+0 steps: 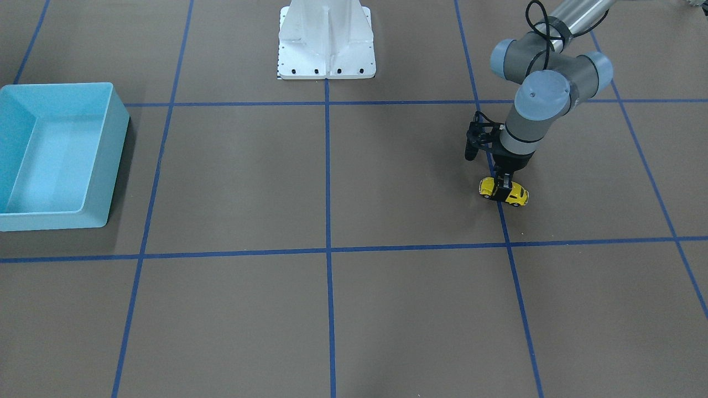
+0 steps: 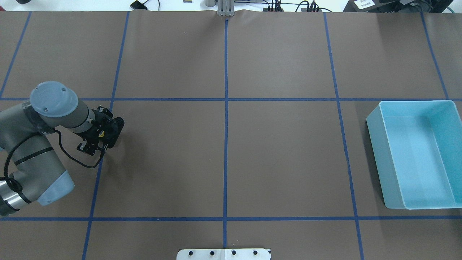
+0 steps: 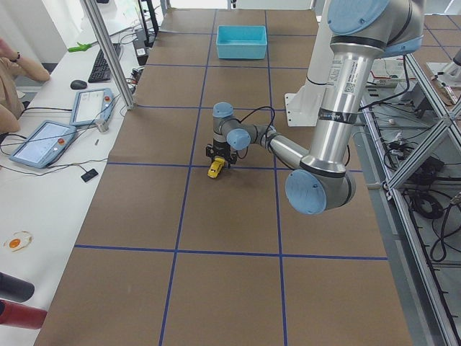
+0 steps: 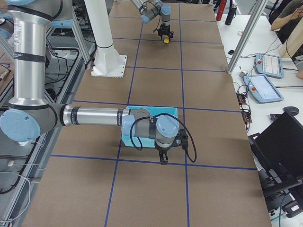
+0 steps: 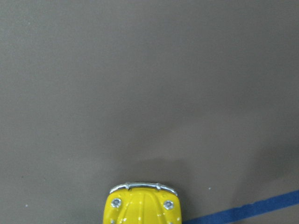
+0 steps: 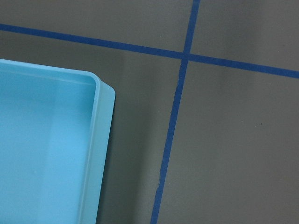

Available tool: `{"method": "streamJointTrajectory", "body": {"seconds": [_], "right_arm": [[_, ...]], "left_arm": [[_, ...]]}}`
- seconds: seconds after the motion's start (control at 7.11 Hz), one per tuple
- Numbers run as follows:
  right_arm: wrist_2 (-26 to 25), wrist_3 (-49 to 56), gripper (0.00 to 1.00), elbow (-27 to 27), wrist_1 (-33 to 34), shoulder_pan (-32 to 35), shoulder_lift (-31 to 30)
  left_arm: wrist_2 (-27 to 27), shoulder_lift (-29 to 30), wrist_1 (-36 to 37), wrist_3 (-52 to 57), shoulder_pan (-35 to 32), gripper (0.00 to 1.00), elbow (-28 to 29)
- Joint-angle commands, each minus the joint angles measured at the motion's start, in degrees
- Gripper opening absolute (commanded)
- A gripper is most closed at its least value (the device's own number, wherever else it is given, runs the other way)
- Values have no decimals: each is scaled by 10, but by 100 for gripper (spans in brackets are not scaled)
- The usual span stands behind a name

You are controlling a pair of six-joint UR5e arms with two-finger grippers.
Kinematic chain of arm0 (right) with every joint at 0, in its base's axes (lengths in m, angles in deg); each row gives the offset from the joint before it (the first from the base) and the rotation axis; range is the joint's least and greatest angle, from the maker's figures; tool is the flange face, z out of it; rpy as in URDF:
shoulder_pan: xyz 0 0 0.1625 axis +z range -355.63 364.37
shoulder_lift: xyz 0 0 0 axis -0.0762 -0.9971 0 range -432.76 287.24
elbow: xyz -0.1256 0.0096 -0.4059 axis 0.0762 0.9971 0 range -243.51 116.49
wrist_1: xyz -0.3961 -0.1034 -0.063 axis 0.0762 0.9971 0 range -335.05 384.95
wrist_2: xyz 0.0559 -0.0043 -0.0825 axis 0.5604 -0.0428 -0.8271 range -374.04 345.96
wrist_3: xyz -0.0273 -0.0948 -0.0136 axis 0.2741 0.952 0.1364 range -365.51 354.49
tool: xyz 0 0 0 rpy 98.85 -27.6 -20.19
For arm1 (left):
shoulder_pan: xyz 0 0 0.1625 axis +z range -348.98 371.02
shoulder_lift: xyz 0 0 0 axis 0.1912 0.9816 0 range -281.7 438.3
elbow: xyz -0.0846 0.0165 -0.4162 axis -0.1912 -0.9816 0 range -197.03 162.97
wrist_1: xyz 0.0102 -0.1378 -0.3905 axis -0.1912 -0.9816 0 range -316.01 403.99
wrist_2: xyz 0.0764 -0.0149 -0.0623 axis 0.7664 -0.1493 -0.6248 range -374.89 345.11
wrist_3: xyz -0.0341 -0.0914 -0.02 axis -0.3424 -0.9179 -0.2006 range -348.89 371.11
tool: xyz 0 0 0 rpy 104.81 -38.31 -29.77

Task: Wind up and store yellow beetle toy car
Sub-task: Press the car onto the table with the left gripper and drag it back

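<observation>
The yellow beetle toy car (image 1: 518,194) stands on the brown table, on a blue tape line. My left gripper (image 1: 502,188) points straight down over its middle, with a finger at each side, still open. In the overhead view the gripper (image 2: 106,135) hides the car. The left wrist view shows only the car's nose and silvery bumper (image 5: 141,203). The car also shows in the exterior left view (image 3: 215,169) and the exterior right view (image 4: 166,40). My right gripper (image 4: 163,160) hangs beside the blue bin (image 4: 151,109); I cannot tell if it is open.
The blue bin (image 2: 375,151) stands open and empty at the far end of the table from the car; its corner (image 6: 98,140) shows in the right wrist view. The white robot base (image 1: 326,44) is at the table's edge. Blue tape lines grid the table.
</observation>
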Motion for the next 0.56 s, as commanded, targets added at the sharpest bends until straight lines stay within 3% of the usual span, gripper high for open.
{"method": "streamJointTrajectory", "body": {"seconds": [0.0, 0.42], "right_arm": [[2, 0, 100, 5, 0, 0, 1], [3, 0, 100, 12, -1, 2, -2]], "left_arm": [[0, 4, -1, 1, 0, 83, 1], [12, 6, -14, 4, 0, 84, 1]]}}
